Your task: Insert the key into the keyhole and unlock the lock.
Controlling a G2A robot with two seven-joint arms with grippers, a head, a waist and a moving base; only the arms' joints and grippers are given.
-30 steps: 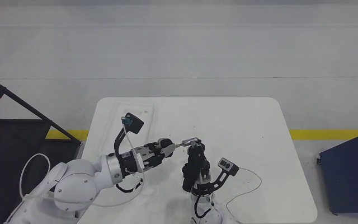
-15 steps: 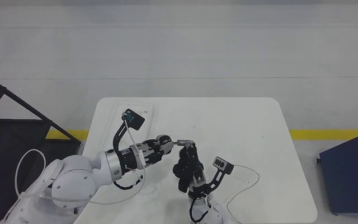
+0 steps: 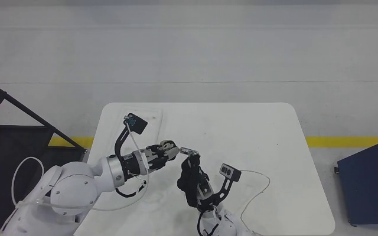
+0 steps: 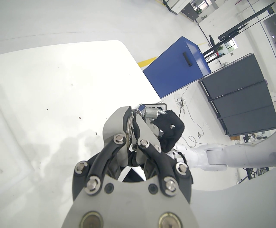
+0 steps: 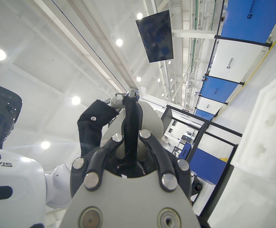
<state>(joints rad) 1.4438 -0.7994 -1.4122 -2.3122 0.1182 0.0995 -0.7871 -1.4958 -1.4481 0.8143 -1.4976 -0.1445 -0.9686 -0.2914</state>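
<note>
Lock (image 4: 129, 127) in right end effector, above the worktop (image 3: 266, 135). Key (image 5: 134, 93) in left end effector, just left of the lock. Tray (image 3: 152, 112) on the worktop behind and left of the lock. Cable (image 3: 260, 180) on the worktop right of the lock.

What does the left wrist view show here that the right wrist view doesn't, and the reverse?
Only the left wrist view: a blue cabinet and black cabinets on the floor, and the flat metal piece clamped in the left gripper. Only the right wrist view: ceiling lights, a hanging dark screen and blue panels. Both: the white table and the right gripper, shut, apparently pinching the silver part where the two grippers meet. The key is in the left gripper, the lock in the right.
</note>
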